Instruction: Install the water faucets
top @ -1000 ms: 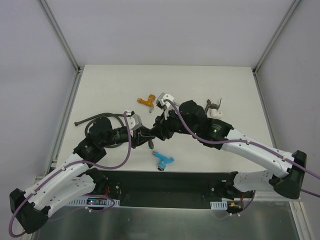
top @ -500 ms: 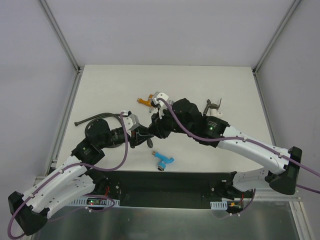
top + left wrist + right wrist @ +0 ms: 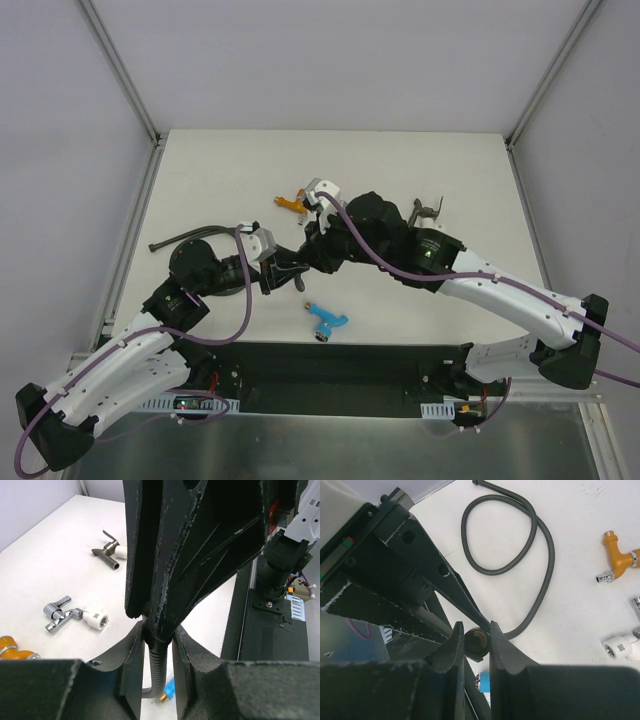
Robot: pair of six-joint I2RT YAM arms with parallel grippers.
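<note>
Both arms have risen slightly. From above, the left gripper (image 3: pixel 285 270) and right gripper (image 3: pixel 303 258) meet mid-tabletop (image 3: pixel 200 170), with the blue faucet (image 3: pixel 326 322) lying near them. At the left wrist, the gripper is clamped on the hose (image 3: pixel 157 666). At the right wrist, the gripper is at the hose's end, and the orange faucet (image 3: pixel 617 560) lies well apart.

The left arm (image 3: pixel 130 350) rises from its base at 7 o'clock to a bent elbow, its forearm then pointing toward 3 o'clock. The right arm (image 3: pixel 500 290) arcs in from 4 o'clock, its wrist folded down toward 7 o'clock. The left gripper (image 3: pixel 157 647) and the right gripper (image 3: pixel 476 640) meet tip to tip near the centre, the left one clamped narrowly on the end of the hose (image 3: pixel 540 535).
</note>
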